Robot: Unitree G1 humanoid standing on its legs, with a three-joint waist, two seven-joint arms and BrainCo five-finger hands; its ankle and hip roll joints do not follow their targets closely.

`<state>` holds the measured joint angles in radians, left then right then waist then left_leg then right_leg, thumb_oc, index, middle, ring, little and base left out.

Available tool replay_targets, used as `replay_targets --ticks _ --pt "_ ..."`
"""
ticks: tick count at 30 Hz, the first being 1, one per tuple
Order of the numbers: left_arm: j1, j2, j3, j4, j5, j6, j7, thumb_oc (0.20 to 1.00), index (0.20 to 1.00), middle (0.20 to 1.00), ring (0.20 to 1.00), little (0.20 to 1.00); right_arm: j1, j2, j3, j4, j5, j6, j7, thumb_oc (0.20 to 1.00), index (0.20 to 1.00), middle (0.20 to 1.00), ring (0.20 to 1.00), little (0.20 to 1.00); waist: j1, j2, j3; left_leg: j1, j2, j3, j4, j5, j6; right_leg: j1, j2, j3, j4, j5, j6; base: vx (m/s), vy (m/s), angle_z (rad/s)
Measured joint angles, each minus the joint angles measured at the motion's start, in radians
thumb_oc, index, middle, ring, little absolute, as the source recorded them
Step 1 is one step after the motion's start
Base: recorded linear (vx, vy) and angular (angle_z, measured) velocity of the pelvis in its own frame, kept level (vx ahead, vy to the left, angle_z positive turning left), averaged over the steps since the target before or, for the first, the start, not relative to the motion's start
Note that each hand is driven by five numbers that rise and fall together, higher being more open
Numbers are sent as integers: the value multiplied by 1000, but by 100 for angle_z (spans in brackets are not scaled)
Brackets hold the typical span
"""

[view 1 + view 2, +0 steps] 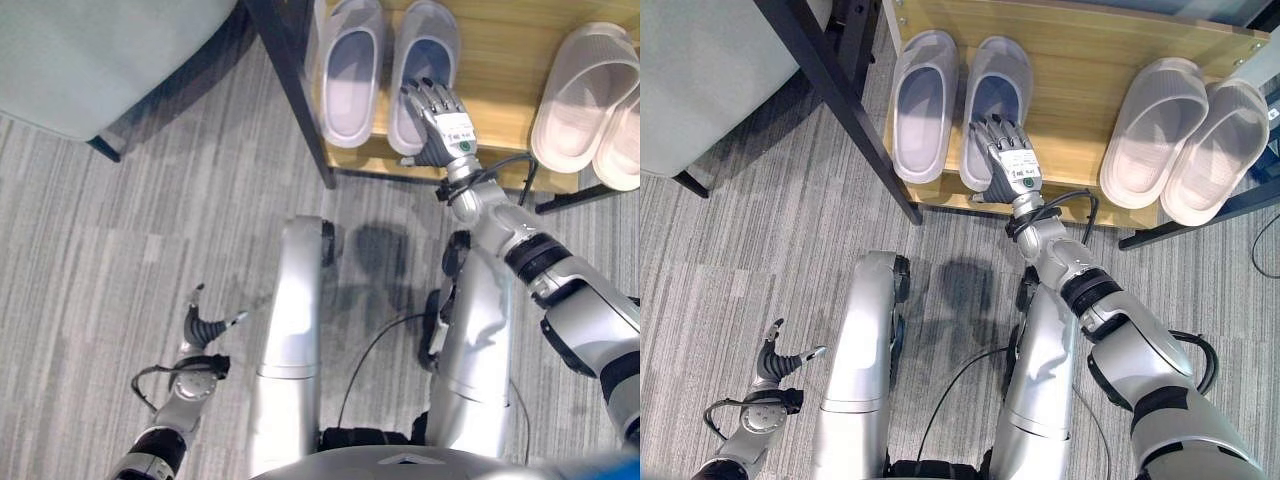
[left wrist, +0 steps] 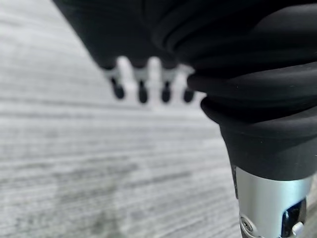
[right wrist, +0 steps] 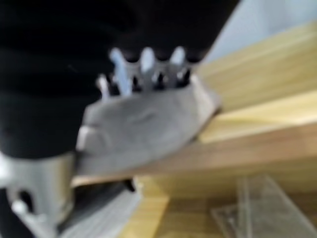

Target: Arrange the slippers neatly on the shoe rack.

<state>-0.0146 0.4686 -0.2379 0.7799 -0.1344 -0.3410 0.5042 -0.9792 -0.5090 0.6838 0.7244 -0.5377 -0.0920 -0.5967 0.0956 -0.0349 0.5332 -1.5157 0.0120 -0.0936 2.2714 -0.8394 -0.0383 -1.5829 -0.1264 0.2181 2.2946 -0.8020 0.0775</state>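
Note:
Two pale grey slippers (image 1: 923, 105) (image 1: 998, 75) lie side by side, toes inward, on the left part of the wooden shoe rack shelf (image 1: 1070, 85). Another pair of pinkish-white slippers (image 1: 1150, 120) (image 1: 1218, 150) lies at the shelf's right end. My right hand (image 1: 1008, 158) reaches to the shelf's front edge, fingers reaching fairly straight into the opening of the second grey slipper (image 3: 143, 129), whose heel juts slightly past the edge. My left hand (image 1: 775, 365) hangs low at the left over the carpet, fingers (image 2: 143, 91) relaxed and holding nothing.
The rack's black metal leg (image 1: 840, 100) runs diagonally just left of the grey pair. A grey upholstered seat (image 1: 90, 50) stands at the far left. Striped grey carpet (image 1: 130, 250) covers the floor in front of the rack.

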Motion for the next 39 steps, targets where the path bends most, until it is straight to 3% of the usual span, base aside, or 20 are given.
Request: replay_targets --ticks 29,39 --pt "1 9 -39 33 10 2 -1 1000 1000 1000 1000 1000 -28 41 36 14 82 -3 26 1000 1000 1000 1000 1000 2 8 2 8 -1 -1 5 0 0 0 3 2 12 -2 -3 -1 -1 0" --pt "0 9 -39 49 9 3 0 1000 1000 1000 1000 1000 -48 114 42 31 105 -3 41 1000 1000 1000 1000 1000 -12 11 2 16 2 1 6 0 -1 3 9 6 15 -1 -3 0 0 0"
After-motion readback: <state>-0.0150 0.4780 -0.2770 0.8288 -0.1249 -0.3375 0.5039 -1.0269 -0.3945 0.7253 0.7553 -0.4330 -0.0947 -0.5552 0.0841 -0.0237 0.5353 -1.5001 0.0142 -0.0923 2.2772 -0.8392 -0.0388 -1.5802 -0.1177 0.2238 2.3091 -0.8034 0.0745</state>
